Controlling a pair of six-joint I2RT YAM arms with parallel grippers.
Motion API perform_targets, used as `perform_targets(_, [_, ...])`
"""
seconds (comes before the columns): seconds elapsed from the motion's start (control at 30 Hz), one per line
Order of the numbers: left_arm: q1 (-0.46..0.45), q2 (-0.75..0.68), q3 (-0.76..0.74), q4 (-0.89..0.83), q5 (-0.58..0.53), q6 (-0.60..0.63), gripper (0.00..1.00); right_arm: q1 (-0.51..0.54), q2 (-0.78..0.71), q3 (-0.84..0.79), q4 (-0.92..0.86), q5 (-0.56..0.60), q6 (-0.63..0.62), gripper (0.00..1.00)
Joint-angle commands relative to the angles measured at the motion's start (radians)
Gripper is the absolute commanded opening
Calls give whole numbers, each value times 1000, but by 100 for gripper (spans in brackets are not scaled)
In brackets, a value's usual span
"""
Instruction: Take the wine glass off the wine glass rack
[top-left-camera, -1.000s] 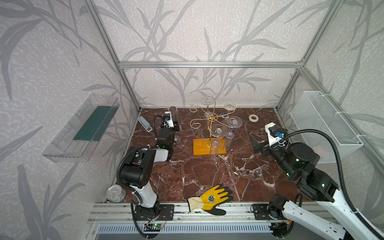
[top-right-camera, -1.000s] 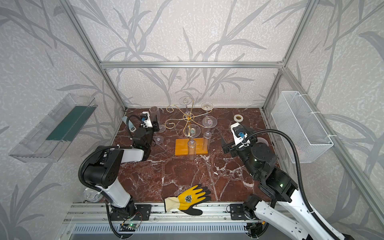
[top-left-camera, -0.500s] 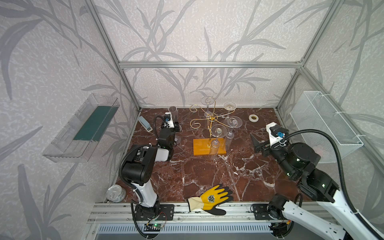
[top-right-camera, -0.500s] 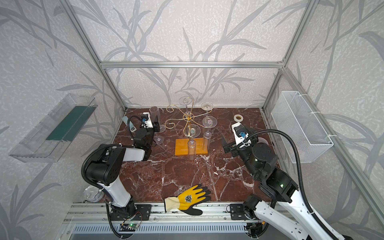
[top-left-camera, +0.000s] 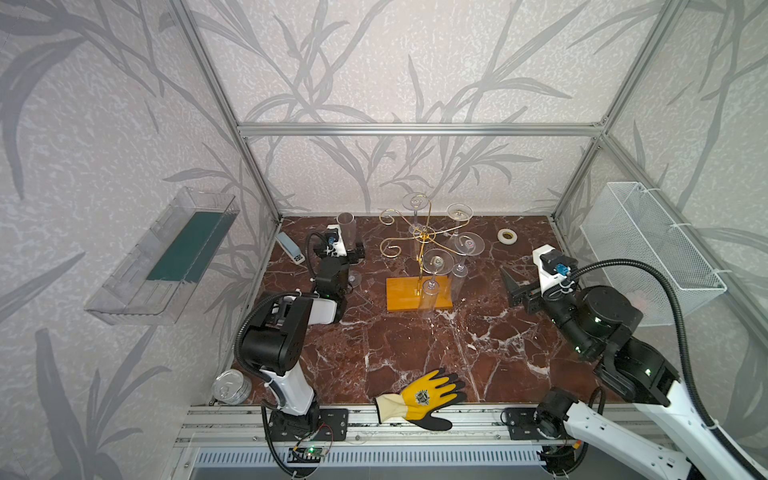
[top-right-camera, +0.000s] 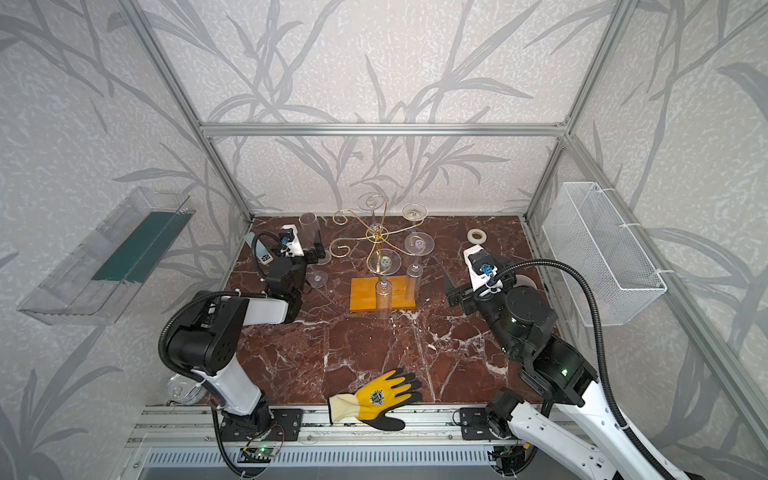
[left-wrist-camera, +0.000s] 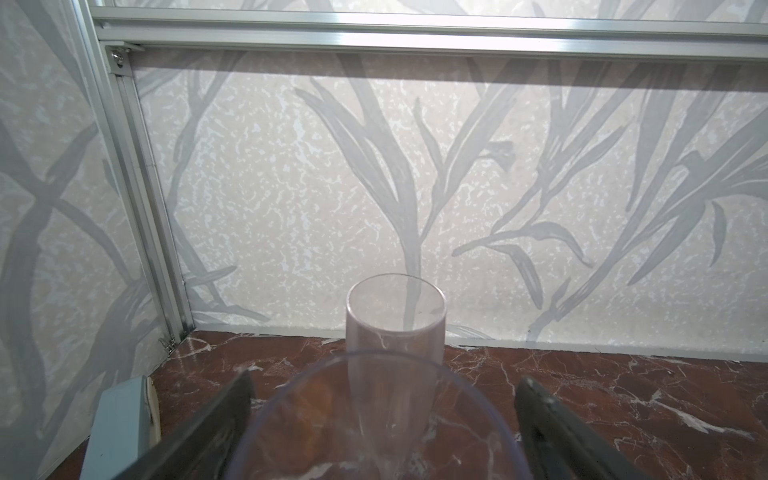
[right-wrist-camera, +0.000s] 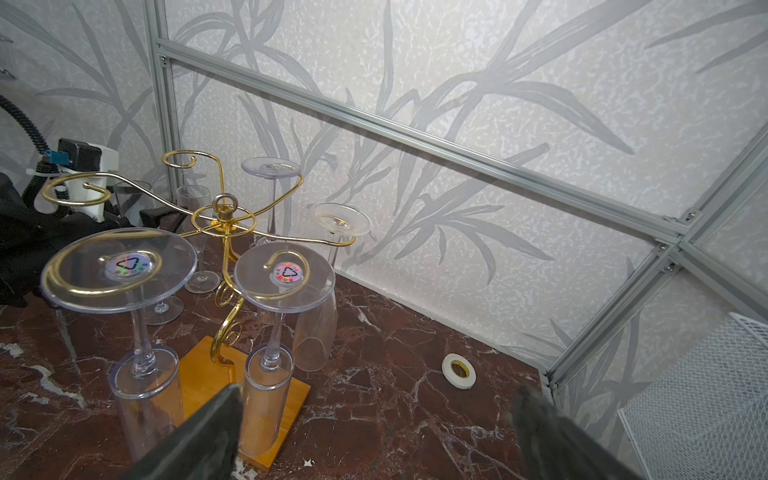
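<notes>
The left gripper gapes either side of the standing wine glass, the right gripper equally wide, so it should back straight out without grazing the bowl.

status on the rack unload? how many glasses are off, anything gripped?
Done: two glasses stand upright on the table, off the rack; two of its arms are bare. In hand: nothing gripped. The left hand is open around the nearer standing glass; the right hand is open, facing the rack. Remaining: four glasses hang upside down on it.
</notes>
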Motion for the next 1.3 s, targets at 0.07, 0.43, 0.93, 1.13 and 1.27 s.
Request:
perform_targets(0.07, [3, -106, -28, -23, -53, 6, 99, -5, -13, -2, 22, -2, 31, 99])
perform_targets(0.43, [2, -406, -53, -343, -107, -15, 99, -6, 32, 55, 0, 63, 165, 99])
perform_targets(0.93, [0, -874, 8, -1011, 66, -163, 99, -50, 119, 195, -155, -180, 462, 99])
perform_targets(1.13, [1, -975, 14, -1137, 135, -240, 99, -158, 139, 180, -103, -503, 752, 99])
perform_targets(1.27, [0, -1018, -6, -1186, 135, -253, 99, -176, 144, 99, 23, -657, 983, 99])
